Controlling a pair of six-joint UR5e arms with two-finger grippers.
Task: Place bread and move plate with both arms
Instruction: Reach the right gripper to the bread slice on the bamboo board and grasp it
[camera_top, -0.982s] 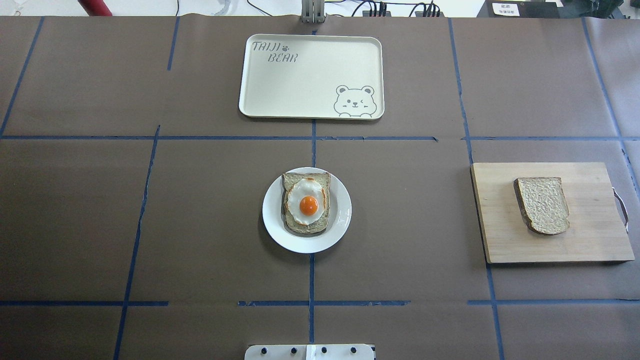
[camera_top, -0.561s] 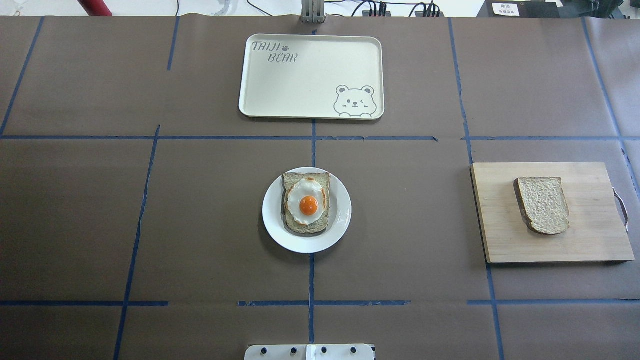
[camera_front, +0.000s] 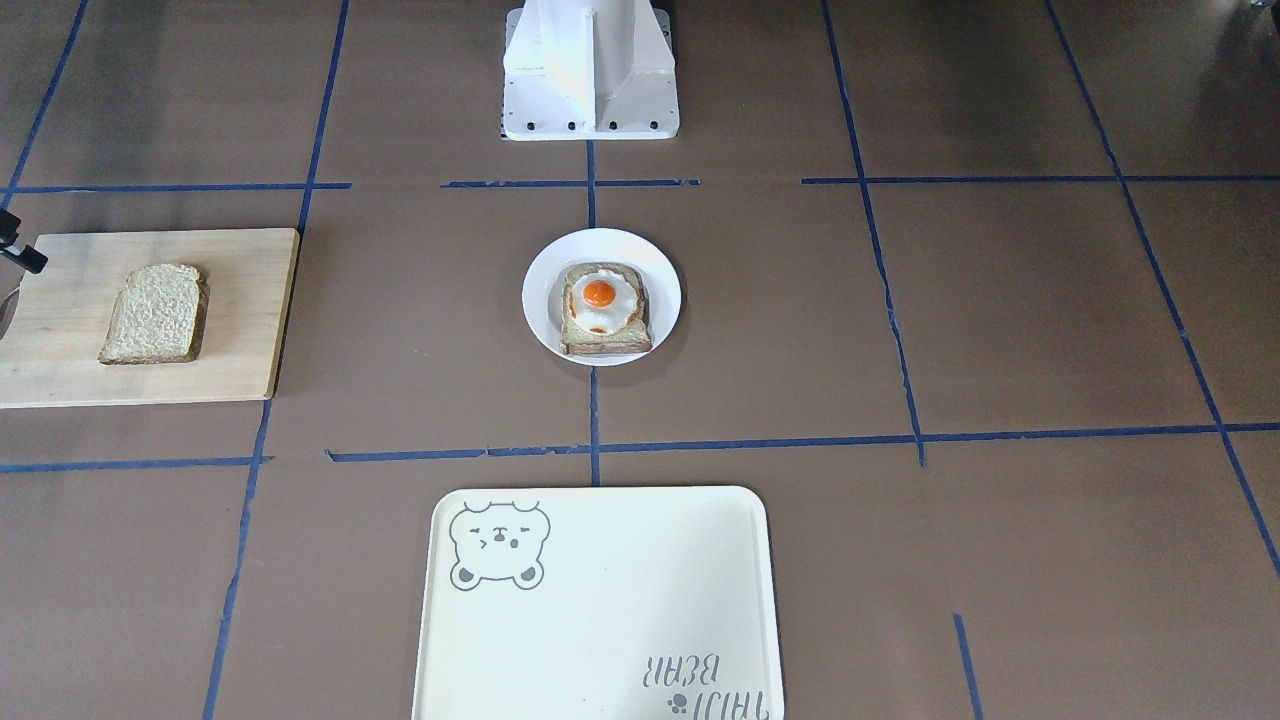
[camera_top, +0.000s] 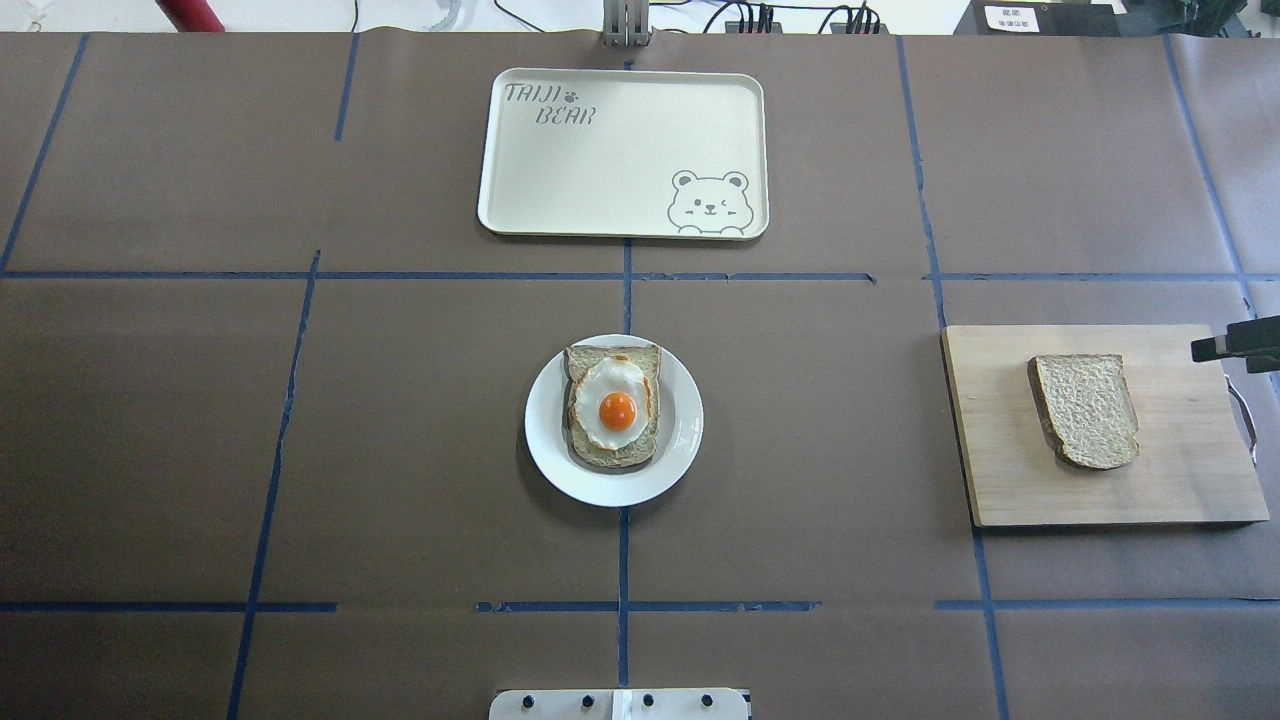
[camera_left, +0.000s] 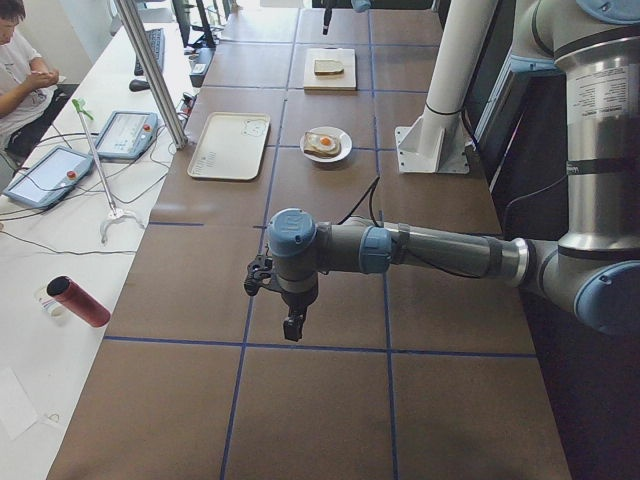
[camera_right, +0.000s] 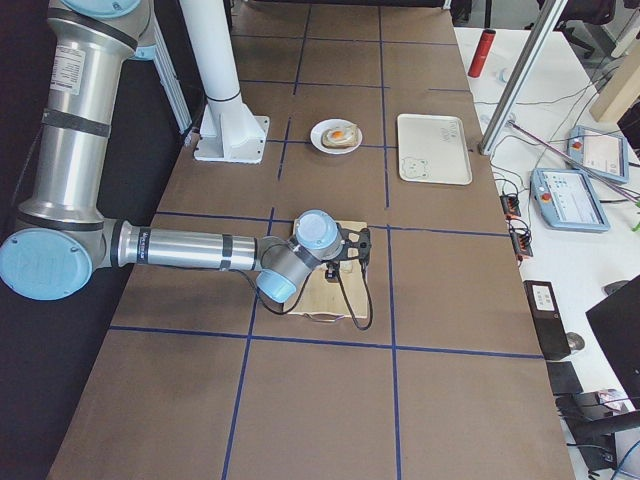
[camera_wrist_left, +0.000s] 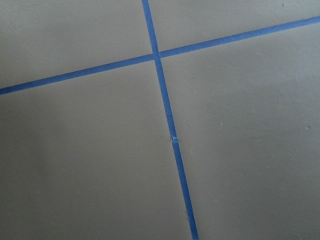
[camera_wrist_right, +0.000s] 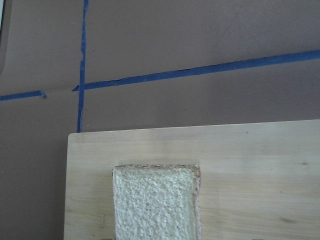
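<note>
The bread (camera_top: 1088, 410) lies flat on a wooden cutting board (camera_top: 1180, 480) at the right; it also shows in the front view (camera_front: 155, 313) and the right wrist view (camera_wrist_right: 155, 202). The white plate (camera_top: 680, 440) sits mid-table and holds a darker toast slice with a fried egg (camera_top: 615, 405). Only the black tip of my right gripper (camera_top: 1235, 345) shows, at the board's far right corner, apart from the bread; it is open. My left gripper (camera_left: 290, 320) hangs over bare table far to the left, seen only in the exterior left view, so I cannot tell its state.
A cream tray with a bear drawing (camera_top: 620, 150) lies beyond the plate. The white pedestal base (camera_front: 590, 70) stands at the robot's side of the table. Blue tape lines cross the brown table cover.
The right gripper's black tip has come into the overhead view at the right edge, by the board's far corner. Bread, plate and tray have not moved.
</note>
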